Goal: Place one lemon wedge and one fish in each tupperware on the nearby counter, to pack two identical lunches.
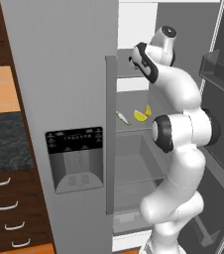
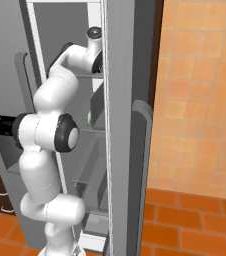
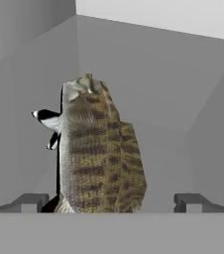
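You are reaching into the open fridge point(image 1: 79, 74). On its upper shelf, a mottled brown fish point(image 3: 101, 154) lies lengthwise between the gripper point(image 3: 112, 202)'s wide-open jaws, not yet held. It likely handles slick and light; pinch its thick middle, across the body.

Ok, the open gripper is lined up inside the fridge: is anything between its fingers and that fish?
Yes, a bit of something black, by the left finger. In the hand view the fish lies straight ahead between the two finger tips of the open gripper, with bare grey fridge shelf around it. A small black-and-white thing pokes out from the fish's far left side.
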Tool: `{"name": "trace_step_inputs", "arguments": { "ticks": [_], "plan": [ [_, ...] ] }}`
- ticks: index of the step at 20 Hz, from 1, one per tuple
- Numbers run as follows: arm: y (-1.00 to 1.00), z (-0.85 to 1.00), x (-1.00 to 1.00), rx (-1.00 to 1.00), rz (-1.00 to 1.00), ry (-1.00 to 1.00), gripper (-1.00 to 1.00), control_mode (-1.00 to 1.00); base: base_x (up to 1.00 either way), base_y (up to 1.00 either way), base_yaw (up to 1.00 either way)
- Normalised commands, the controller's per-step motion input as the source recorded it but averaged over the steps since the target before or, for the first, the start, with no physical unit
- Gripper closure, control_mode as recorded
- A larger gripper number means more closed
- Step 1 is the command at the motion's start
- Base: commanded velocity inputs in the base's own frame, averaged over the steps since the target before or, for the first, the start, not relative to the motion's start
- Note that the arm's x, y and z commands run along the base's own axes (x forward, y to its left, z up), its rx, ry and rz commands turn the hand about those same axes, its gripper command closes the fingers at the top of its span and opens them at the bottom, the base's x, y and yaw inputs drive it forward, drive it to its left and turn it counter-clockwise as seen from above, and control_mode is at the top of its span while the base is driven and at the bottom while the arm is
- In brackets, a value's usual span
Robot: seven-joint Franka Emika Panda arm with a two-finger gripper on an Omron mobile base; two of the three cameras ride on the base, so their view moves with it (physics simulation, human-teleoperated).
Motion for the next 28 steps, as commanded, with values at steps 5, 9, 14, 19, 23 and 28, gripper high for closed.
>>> {"name": "trace_step_inputs", "arguments": {
  "ticks": [5, 9, 14, 19, 23, 28],
  "plan": [
    [0.29, -0.78, 0.13, -0.10, 0.00, 0.05, 1.00, -1.00, 0.00, 0.00, 0.00],
    [0.46, -0.82, -0.55, -0.07, 0.00, 0.09, 1.00, -1.00, 0.00, 0.00, 0.00],
    [0.03, -0.12, -0.95, 0.00, 0.00, 0.02, 1.00, -1.00, 0.00, 0.00, 0.00],
    [0.00, -0.27, -1.00, -0.01, 0.00, 0.00, 1.00, -1.00, 0.00, 0.00, 0.00],
    [0.00, -0.74, -1.00, -0.03, 0.00, 0.00, 1.00, -1.00, 0.00, 0.00, 0.00],
    [0.00, -0.60, -1.00, 0.00, 0.00, 0.00, 1.00, -1.00, 0.00, 0.00, 0.00]
  ]
}}
